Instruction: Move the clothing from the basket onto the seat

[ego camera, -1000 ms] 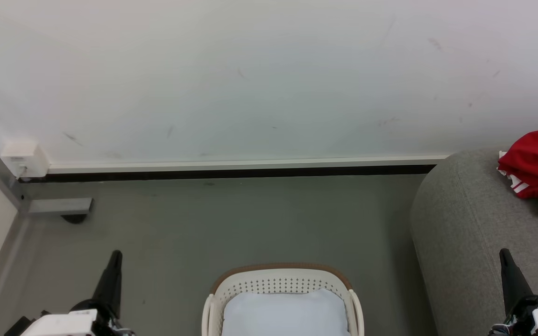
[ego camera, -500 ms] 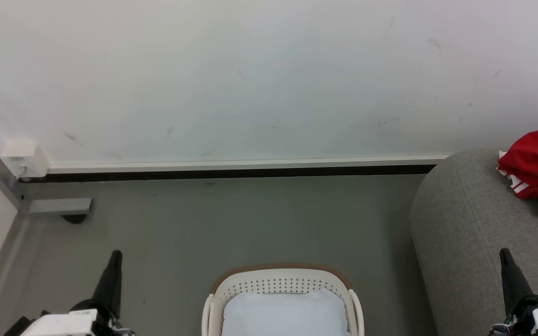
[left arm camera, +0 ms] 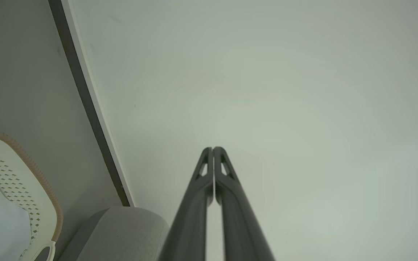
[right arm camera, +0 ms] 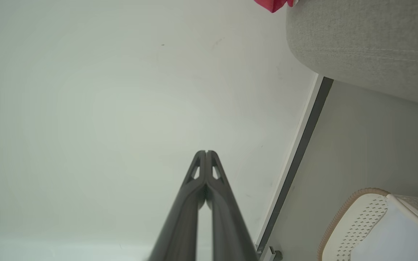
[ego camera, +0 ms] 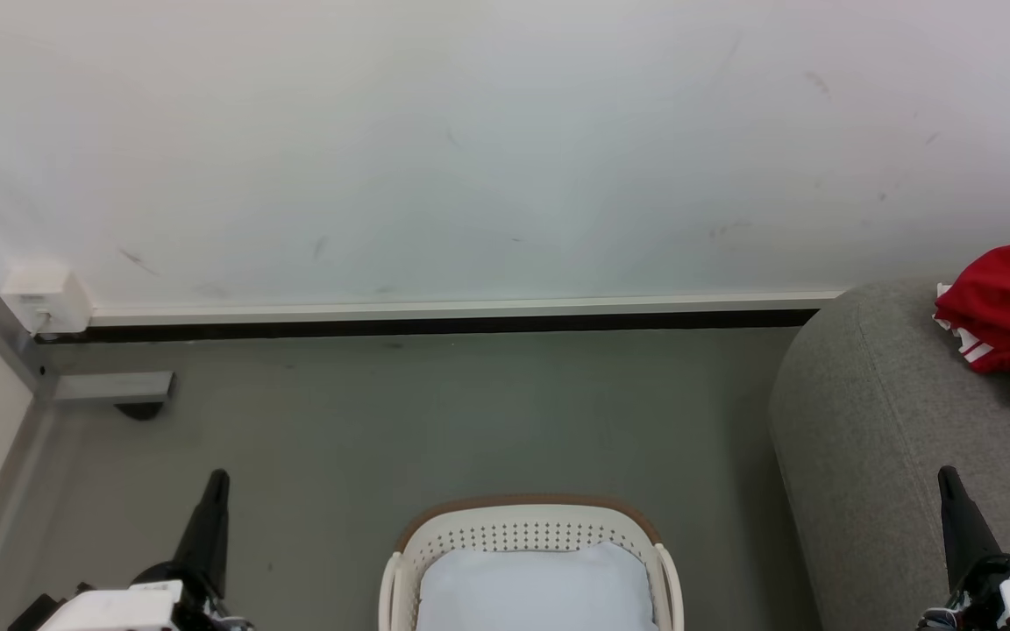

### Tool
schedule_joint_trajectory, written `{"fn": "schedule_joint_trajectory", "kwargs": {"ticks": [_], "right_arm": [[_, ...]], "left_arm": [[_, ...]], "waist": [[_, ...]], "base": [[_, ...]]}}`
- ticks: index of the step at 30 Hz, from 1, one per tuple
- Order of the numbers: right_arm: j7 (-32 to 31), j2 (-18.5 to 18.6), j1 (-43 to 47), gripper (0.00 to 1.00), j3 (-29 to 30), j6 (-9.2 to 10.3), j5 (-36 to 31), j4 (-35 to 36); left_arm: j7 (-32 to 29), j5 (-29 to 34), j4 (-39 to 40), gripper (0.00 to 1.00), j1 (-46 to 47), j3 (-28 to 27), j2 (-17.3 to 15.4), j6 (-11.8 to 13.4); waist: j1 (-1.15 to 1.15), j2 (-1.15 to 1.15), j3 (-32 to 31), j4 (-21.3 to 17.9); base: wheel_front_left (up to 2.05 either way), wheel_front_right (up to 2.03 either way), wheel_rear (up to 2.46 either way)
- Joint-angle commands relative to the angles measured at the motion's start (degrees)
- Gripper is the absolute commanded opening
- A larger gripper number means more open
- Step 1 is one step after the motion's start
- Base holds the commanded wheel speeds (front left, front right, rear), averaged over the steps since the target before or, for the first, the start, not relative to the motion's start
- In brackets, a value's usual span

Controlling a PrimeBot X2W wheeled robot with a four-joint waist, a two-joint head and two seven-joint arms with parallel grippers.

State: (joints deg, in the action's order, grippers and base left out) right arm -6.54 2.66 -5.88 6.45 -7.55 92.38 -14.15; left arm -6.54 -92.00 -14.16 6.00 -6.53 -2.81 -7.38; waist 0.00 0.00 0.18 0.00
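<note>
Red and white clothing (ego camera: 1009,320) lies crumpled on the grey seat (ego camera: 891,438) at the right edge of the head view; a red corner of the clothing (right arm camera: 273,4) shows above the seat (right arm camera: 365,47) in the right wrist view. The white basket (ego camera: 527,526) with its brown rim stands on the floor at bottom centre, holding a pale bluish-white pad (ego camera: 536,592). My left gripper (ego camera: 217,478) is shut and empty, left of the basket. My right gripper (ego camera: 946,475) is shut and empty over the seat's near part. Both wrist views show the fingertips pressed together, left gripper (left arm camera: 212,148) and right gripper (right arm camera: 206,152).
A pale wall (ego camera: 470,149) with a white and black skirting (ego camera: 452,317) runs across the back. A white box (ego camera: 47,296) and a grey metal foot (ego camera: 110,387) sit at the far left corner. Grey floor (ego camera: 435,421) lies between wall and basket.
</note>
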Motion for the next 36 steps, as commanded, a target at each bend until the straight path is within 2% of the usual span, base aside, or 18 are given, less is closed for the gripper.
{"fn": "schedule_joint_trajectory", "kwargs": {"ticks": [1, 36], "right_arm": [[-0.2, 0.4, -0.7, 0.0, 0.2, 0.12, 0.1, 0.3], [-0.2, 0.4, -0.7, 0.0, 0.2, 0.12, 0.1, 0.3]], "left_arm": [[-0.2, -0.8, 0.2, 0.0, 0.5, -0.1, -0.1, -0.2], [-0.2, -0.8, 0.2, 0.0, 0.5, -0.1, -0.1, -0.2]], "waist": [[0.0, 0.0, 0.0, 0.0], [0.0, 0.0, 0.0, 0.0]], "base": [[0.0, 0.0, 0.0], [0.0, 0.0, 0.0]]}}
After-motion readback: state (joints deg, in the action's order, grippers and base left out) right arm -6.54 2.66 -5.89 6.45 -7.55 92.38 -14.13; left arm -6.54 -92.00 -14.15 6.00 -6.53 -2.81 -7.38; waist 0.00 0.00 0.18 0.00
